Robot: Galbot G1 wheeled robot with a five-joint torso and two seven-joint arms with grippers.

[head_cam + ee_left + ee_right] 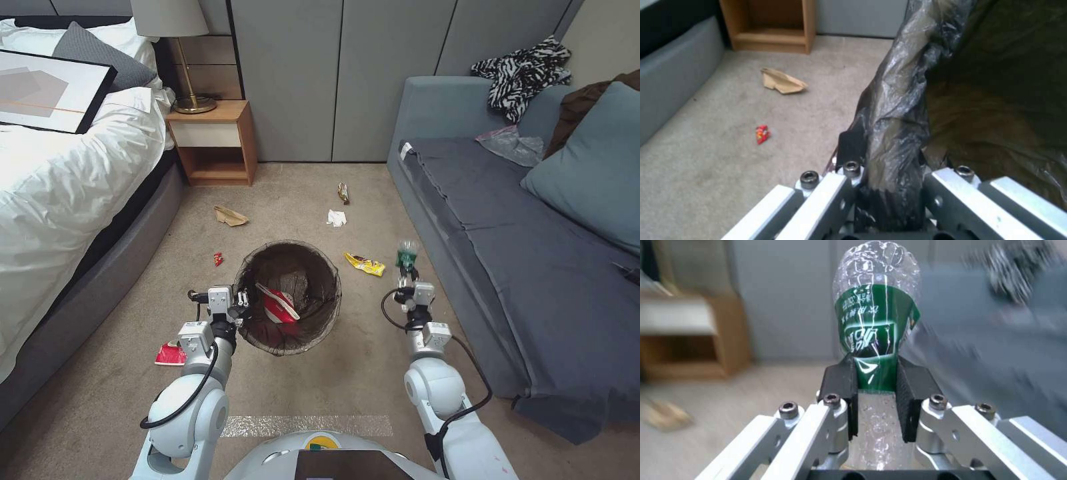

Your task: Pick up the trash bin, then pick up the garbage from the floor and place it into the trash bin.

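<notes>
At frame centre, the left gripper (241,301) clamped the trash bin (288,297) rim; right of it, the right gripper (406,275) grasped the green-labelled bottle (405,255).

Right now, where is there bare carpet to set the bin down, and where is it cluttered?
Bare carpet lies between the trash bin, held at its rim by the left gripper, and the sofa, below the right gripper gripping the bottle. Crowded: beyond the bin, with yellow wrapper, tissue, brown paper scrap, red wrapper.
</notes>
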